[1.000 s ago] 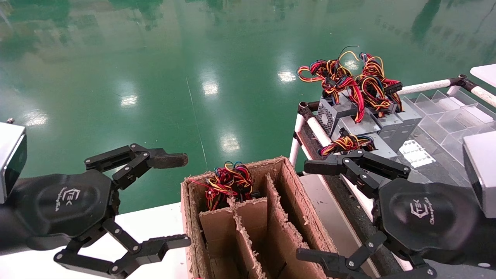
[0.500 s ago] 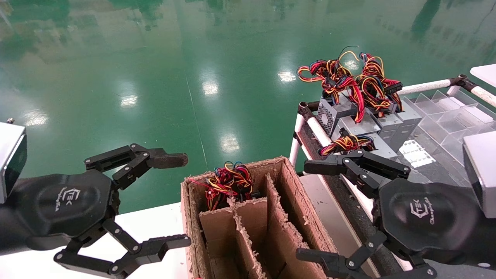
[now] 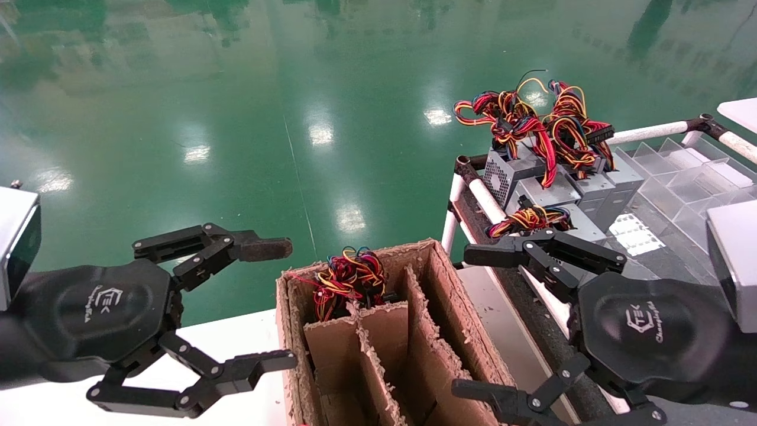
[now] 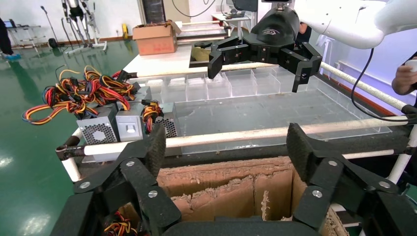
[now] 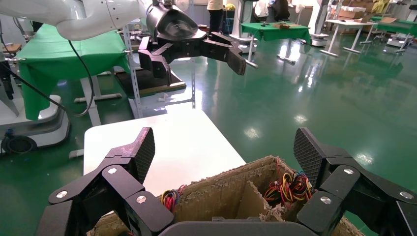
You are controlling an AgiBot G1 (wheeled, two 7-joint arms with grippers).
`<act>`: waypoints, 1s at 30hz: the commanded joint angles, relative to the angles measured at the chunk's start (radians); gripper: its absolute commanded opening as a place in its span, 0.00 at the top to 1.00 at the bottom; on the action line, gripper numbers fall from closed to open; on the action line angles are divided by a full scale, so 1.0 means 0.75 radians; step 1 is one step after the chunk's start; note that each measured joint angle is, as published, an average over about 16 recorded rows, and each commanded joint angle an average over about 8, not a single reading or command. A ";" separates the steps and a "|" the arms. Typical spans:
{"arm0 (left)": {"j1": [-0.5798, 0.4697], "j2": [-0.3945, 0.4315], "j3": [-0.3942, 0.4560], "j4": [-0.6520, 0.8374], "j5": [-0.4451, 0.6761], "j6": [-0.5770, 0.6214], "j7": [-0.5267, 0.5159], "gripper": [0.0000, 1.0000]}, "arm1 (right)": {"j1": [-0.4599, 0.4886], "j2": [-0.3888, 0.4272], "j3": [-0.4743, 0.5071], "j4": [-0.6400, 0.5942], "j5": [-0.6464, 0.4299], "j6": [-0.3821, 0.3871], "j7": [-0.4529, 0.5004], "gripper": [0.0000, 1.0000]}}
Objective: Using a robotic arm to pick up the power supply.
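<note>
Snagging looks like the main risk: the power supplies point(image 3: 532, 180) sit packed together at the far corner of the white-pipe rack point(image 3: 473, 189) on the robot's right, and their red, yellow and black wire bundles point(image 3: 532, 127) pile over and across each other. Judgement: a finger closing on one box could catch a neighbour's wires and drag two units, or pinch cable rather than sheet metal and slip. The nearest unit, with a small wire bunch point(image 3: 528, 219) on top, lies just beyond the right gripper point(image 3: 476, 322), so its upper finger could bump those wires on approach. The pipe rail also runs close to the boxes; a low approach might hit it.

Right gripper: jaws wide apart, holding nothing, touching nothing, hovering between the divided cardboard box point(image 3: 384, 331) and the rack. Left gripper point(image 3: 278, 305): jaws also spread wide, empty, hanging beside the cardboard box over the white table point(image 3: 59, 402). One box compartment already has a wire bundle point(image 3: 349, 281) showing inside.
</note>
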 commanded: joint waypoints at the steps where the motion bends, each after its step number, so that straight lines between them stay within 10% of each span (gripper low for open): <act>1: 0.000 0.000 0.000 0.000 0.000 0.000 0.000 1.00 | 0.000 0.000 0.000 0.000 0.000 0.000 0.000 0.00; 30: 0.000 0.000 0.000 0.000 0.000 0.000 0.000 1.00 | 0.000 0.000 0.000 0.000 0.000 0.000 0.000 0.00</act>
